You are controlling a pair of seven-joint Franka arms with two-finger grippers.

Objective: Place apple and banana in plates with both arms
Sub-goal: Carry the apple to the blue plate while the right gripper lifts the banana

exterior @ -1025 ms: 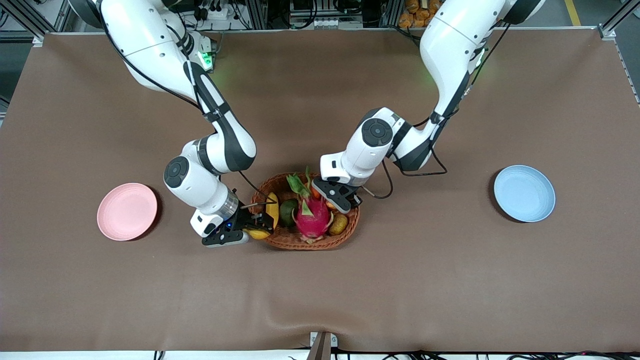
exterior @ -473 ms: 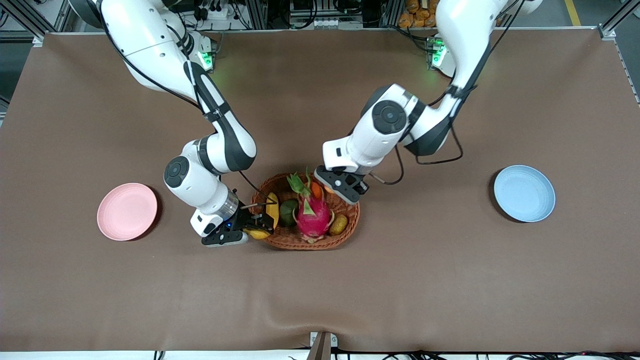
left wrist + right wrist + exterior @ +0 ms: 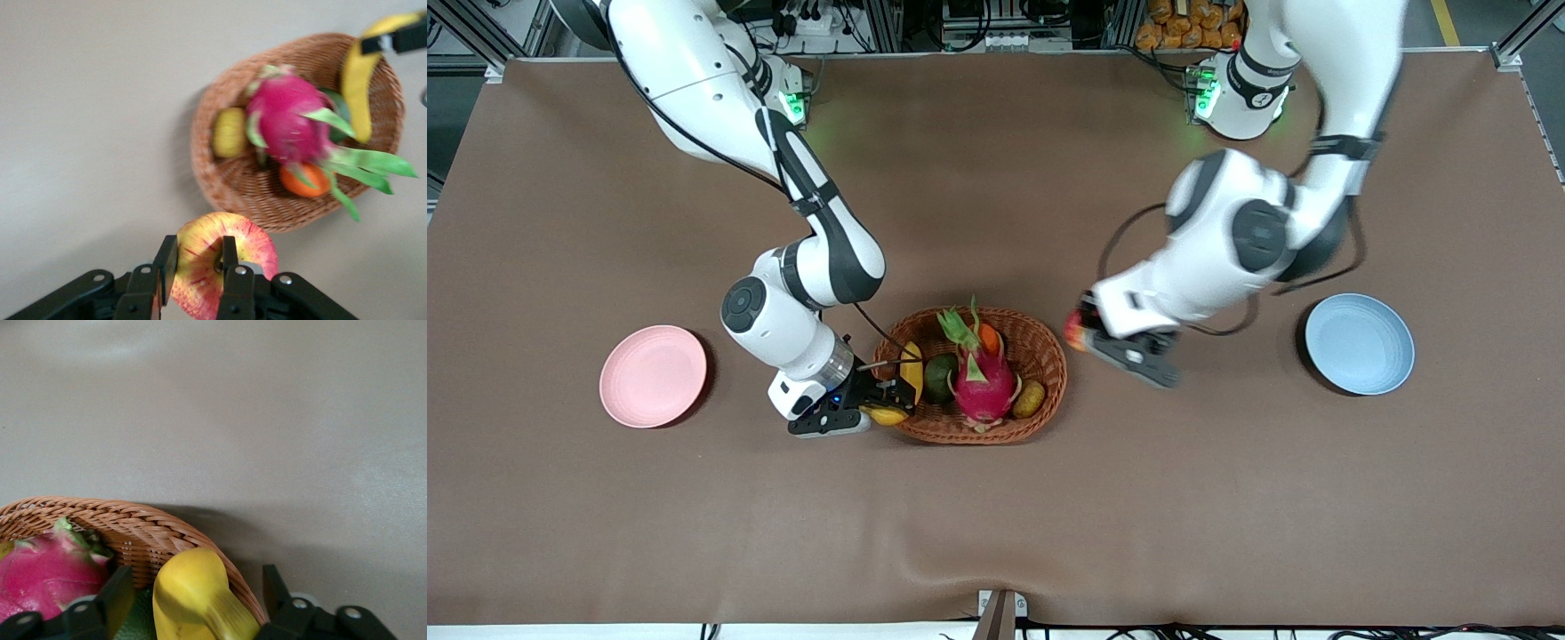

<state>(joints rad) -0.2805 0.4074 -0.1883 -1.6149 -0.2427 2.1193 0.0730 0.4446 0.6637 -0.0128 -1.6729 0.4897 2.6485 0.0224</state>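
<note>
My left gripper [image 3: 1082, 334] is shut on the red and yellow apple [image 3: 1072, 331] and holds it in the air just beside the wicker basket [image 3: 1049, 348], between the basket and the light blue plate [image 3: 1359, 343]. In the left wrist view the apple [image 3: 227, 257] sits between the two fingers of the left gripper [image 3: 197, 248]. My right gripper [image 3: 889, 402] is at the basket's rim toward the pale pink plate [image 3: 653, 376]. Its fingers are open on either side of the yellow banana [image 3: 910, 366], which leans on the rim. The banana [image 3: 197, 597] fills the gap of the right gripper [image 3: 193, 579]. Both plates are empty.
The basket [image 3: 220, 173] holds a pink dragon fruit [image 3: 983, 382], a green fruit [image 3: 938, 375], an orange piece [image 3: 989, 338] and a brownish kiwi-like fruit [image 3: 1029, 398]. The brown table top is smooth near the front edge [image 3: 925, 569].
The left arm has lifted the apple out of the basket and swung it toward the blue plate. The right gripper has stayed at the banana.
</note>
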